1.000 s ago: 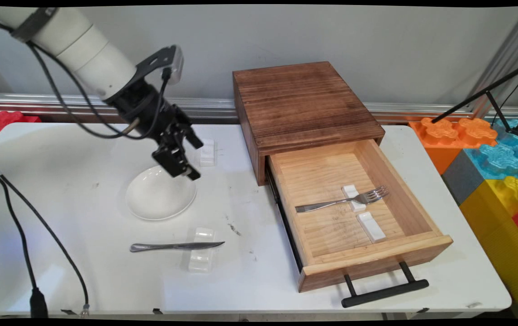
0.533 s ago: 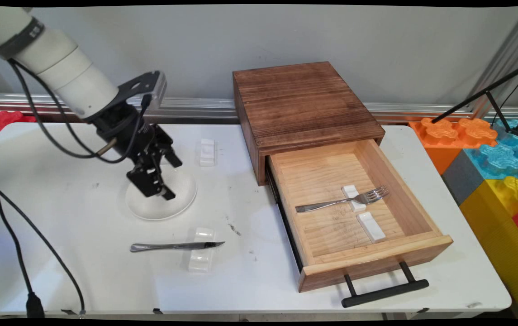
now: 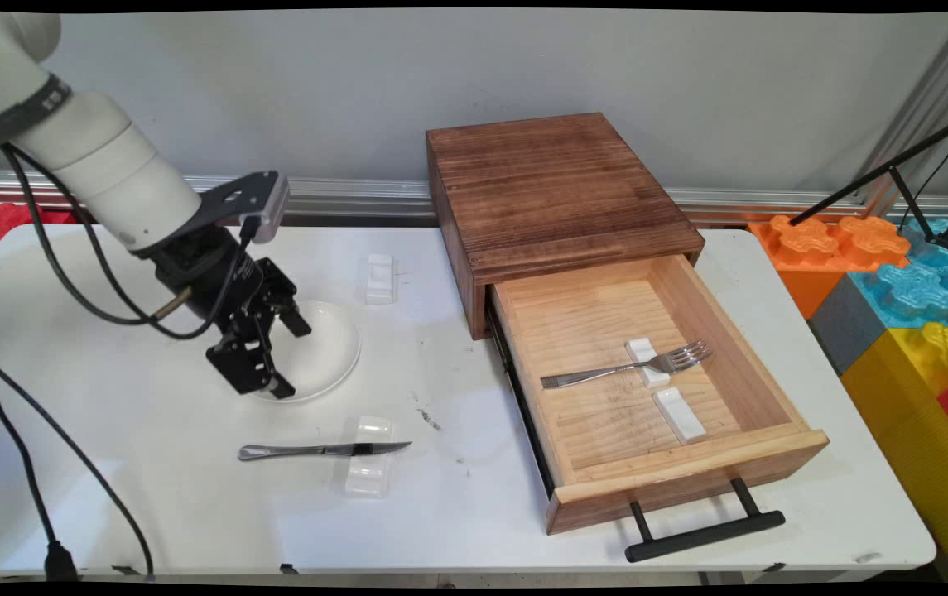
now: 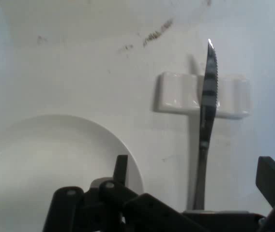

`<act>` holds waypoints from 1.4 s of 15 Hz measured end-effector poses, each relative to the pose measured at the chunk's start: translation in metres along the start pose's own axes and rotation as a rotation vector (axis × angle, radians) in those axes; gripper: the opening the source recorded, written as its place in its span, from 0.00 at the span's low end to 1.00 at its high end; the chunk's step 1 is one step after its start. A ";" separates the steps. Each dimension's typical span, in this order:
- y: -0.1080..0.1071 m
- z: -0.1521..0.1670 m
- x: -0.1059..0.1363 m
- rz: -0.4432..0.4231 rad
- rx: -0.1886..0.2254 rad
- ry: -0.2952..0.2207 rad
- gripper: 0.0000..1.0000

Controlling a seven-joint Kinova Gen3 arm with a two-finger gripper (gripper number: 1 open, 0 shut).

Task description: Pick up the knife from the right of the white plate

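Gripper [image 3: 275, 352] hangs over the near-left rim of the white plate [image 3: 320, 348], fingers [image 4: 272, 178] spread open and holding nothing. Knife [image 3: 320, 450] lies just nearer the tabletop's [image 3: 457, 497] front edge, blade propped on a white rest [image 3: 368, 468].

knife [image 3: 320, 450] across white rest [image 3: 368, 456] (flat)

Bright, even overhead light fills both views. The table [image 3: 151, 513] glares pale white, with soft shadows cast toward 5 o'clock of the drawer box [image 3: 556, 190]. The main view bows at its edges; the hand view is soft, its knife [image 4: 206, 125] mirroring dark bands
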 end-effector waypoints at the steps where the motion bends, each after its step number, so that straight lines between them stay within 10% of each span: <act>1: 0.002 0.003 -0.002 0.000 -0.003 -0.006 1.00; 21: 0.031 0.082 -0.032 0.064 0.017 -0.017 1.00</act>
